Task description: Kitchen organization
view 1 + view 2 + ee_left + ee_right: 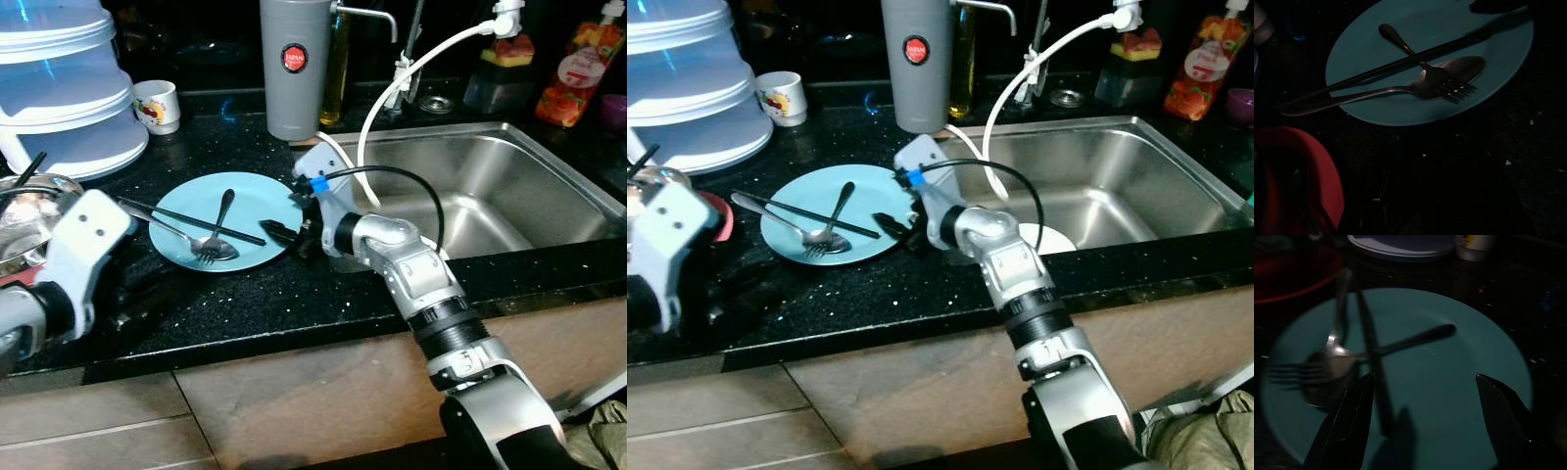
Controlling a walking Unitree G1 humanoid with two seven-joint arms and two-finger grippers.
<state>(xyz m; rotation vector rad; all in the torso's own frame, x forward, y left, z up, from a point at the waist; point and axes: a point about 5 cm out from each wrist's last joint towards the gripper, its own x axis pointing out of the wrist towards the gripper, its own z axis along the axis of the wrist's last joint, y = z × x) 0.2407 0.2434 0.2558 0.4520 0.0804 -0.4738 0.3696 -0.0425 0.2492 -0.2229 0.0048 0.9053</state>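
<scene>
A light blue plate point(245, 201) lies on the black counter left of the sink. On it a spoon point(217, 250), a fork point(224, 208) and a long black stick-like utensil point(191, 217) cross each other. My right gripper point(1422, 421) is open and hangs low over the plate's sink-side edge point(281, 234), with nothing between its fingers point(1352, 423). The black utensil's tip lies just ahead of one finger. My left arm point(83, 245) is near the counter's front left, its wrist camera facing the plate point(1415, 29) and cutlery from the other side.
A steel sink point(509, 181) with a white plate point(1048, 238) in it is on the right. A grey canister point(294, 69), a white hose point(392, 88), a white cup point(157, 106), stacked white covers point(59, 88) and a metal bowl point(29, 211) surround the plate. Something red point(1298, 171) is by the left gripper.
</scene>
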